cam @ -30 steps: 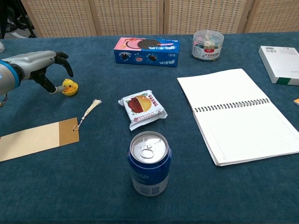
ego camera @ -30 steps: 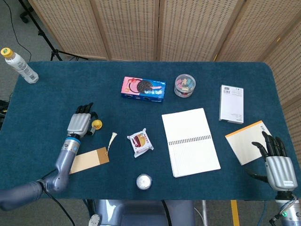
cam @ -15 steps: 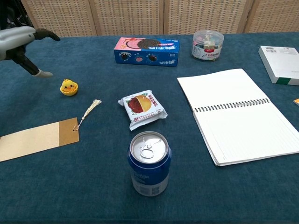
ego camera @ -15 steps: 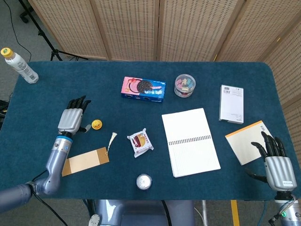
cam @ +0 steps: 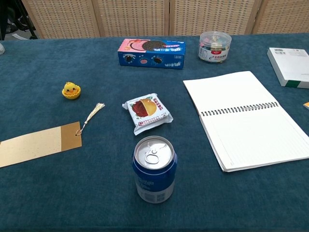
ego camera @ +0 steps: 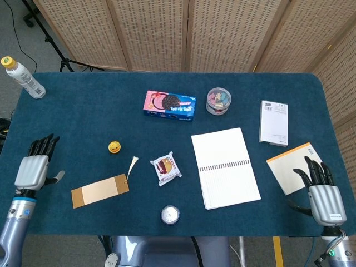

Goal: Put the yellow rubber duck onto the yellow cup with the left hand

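Note:
The yellow rubber duck (ego camera: 114, 147) (cam: 71, 90) sits upright in a small yellow cup on the blue table, left of centre. My left hand (ego camera: 33, 170) is far to the duck's left near the table's front-left edge, fingers spread and holding nothing; the chest view does not show it. My right hand (ego camera: 322, 194) hovers at the front-right corner, fingers apart and empty, also out of the chest view.
A tan bookmark with a tassel (ego camera: 100, 189) lies in front of the duck. A snack packet (ego camera: 166, 167), soda can (cam: 154, 175), open notebook (ego camera: 225, 167), cookie box (ego camera: 169, 105), round tub (ego camera: 219, 100), white box (ego camera: 273, 122), orange pad (ego camera: 290, 164) and bottle (ego camera: 19, 75) are also there.
My left hand let go of the duck and drew back leftward and toward the front edge, leaving the chest view. The duck stays in place. The right hand barely moved.

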Available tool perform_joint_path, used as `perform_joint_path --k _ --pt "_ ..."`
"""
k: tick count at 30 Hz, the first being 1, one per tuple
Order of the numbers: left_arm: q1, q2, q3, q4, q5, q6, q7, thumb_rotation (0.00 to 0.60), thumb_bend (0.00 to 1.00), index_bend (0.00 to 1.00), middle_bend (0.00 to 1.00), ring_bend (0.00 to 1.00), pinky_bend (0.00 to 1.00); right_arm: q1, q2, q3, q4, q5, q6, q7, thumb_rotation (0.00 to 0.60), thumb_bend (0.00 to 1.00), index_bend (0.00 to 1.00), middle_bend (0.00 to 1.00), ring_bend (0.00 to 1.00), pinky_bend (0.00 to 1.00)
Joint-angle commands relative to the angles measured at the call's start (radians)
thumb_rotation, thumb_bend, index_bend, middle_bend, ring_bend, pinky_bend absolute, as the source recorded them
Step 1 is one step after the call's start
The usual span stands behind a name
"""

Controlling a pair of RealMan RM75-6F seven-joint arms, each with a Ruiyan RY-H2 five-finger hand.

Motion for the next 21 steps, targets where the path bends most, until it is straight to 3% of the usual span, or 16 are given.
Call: perform_joint_path --k 1,4,7,21 --pt "0.049 -0.013 0.023 0.034 0.035 0.055 -0.033 0.600 0.23 0.00 0.00 0.00 0.00 0.001 -0.002 0.001 0.000 0.003 -0.003 -0.003 0.600 0.00 0.21 0.00 0.00 0.00" --pt "0.087 -0.020 0.049 0.073 0.076 0.083 -0.060 0.600 0.23 0.00 0.00 0.00 0.00 0.004 -0.003 0.001 0.001 0.004 -0.009 -0.003 0.600 0.00 0.21 0.00 0.00 0.00" --pt "0.112 -0.015 0.042 0.085 0.077 0.105 -0.064 0.600 0.23 0.00 0.00 0.00 0.00 0.009 -0.003 -0.001 0.002 0.003 -0.017 -0.004 0.600 0.00 0.21 0.00 0.00 0.00" --pt "0.180 0.022 0.032 0.011 0.184 0.221 -0.010 0.600 0.23 0.00 0.00 0.00 0.00 0.006 -0.005 -0.006 0.003 -0.003 -0.013 -0.011 0.600 0.00 0.21 0.00 0.00 0.00"
